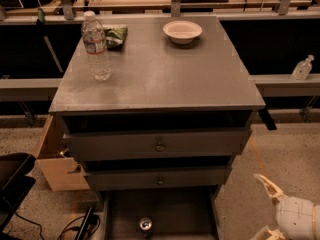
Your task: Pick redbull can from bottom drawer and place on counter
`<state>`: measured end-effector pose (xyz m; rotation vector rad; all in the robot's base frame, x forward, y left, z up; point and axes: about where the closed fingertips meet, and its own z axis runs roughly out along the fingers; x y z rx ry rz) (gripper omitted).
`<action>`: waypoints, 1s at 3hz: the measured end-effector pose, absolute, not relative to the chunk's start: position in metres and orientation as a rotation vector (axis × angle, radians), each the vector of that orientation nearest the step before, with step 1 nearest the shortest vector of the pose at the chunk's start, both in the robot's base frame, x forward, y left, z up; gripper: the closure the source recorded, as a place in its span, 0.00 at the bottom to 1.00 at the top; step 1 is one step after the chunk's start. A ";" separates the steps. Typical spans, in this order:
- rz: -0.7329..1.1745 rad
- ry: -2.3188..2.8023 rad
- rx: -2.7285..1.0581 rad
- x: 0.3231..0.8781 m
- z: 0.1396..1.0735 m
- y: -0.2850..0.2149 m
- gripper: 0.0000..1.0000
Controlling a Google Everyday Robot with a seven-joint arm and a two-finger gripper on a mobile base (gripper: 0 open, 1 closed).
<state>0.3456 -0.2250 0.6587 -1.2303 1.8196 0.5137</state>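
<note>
The redbull can [145, 225] stands upright on the dark floor of the open bottom drawer [180, 214], near its front, silver top showing. The counter [160, 69] is the grey metal cabinet top above it. My gripper [265, 206] is at the bottom right, to the right of the drawer and apart from the can. Its pale fingers [266, 184] are spread open and hold nothing.
A clear water bottle [96, 46], a green bag [115, 35] and a white bowl [182, 31] stand on the counter. Two drawers with round knobs [159, 147] sit above the bottom drawer. A cardboard box [55, 159] is at the left, a sanitizer bottle [303, 68] at the right.
</note>
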 end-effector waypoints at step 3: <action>0.507 1.675 -1.180 0.359 0.585 -0.188 0.00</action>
